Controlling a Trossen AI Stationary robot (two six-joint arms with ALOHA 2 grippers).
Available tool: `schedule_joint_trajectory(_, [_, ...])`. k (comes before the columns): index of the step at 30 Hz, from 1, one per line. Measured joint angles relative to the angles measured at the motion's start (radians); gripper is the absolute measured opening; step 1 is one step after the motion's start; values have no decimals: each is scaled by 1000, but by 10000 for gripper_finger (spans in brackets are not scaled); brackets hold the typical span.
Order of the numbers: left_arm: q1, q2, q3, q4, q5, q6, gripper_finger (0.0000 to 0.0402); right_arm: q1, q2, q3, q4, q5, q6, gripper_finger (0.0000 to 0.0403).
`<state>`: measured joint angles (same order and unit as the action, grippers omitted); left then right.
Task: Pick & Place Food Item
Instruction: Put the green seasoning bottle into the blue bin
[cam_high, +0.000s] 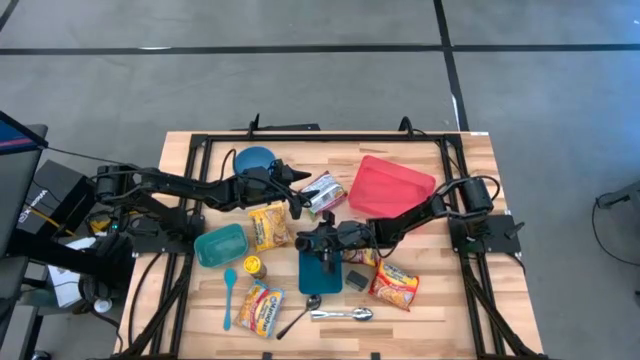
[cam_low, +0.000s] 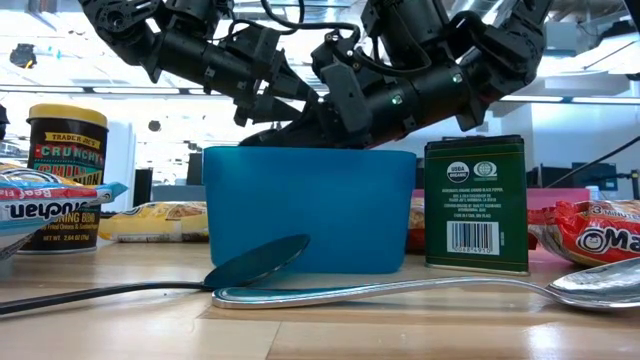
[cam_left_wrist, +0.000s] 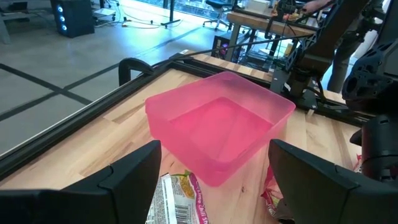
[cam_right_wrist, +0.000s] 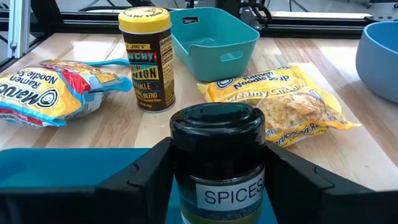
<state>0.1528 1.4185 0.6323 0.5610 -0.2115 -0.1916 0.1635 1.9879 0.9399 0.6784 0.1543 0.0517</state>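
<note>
Right gripper (cam_right_wrist: 214, 186) fingers clamp the spice jar (cam_right_wrist: 217, 158) over the blue tub (cam_high: 321, 272) mid-worktop; it may slip. Left gripper (cam_left_wrist: 211, 180) fingers apart.

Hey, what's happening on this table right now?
The right hand is closed around a dark-lidded jar labelled SPICES, holding it over the dark blue container mid-table. The left hand waits open above a ramen packet, facing the pink container. Ramen packs, spoons and a seasoning jar lie around.

Right gripper (cam_right_wrist: 214, 177) clamps the spices jar (cam_right_wrist: 217, 158) above the blue container (cam_high: 322, 271); left gripper (cam_left_wrist: 214, 180) hovers beyond it, fingers spread.
</note>
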Motion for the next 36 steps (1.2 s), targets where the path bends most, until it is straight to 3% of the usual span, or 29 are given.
schedule_joint_trajectory(10, [0, 0, 0, 1, 0, 0, 292, 0, -93, -47, -34, 1, -7, 201])
schedule_joint_trajectory(22, [0, 0, 0, 4, 0, 0, 292, 14, -85, -173, 304, 11, 9, 204])
schedule_joint_trajectory(36, [0, 0, 0, 5, 0, 0, 292, 5, -85, -177, 307, 15, 39, 206])
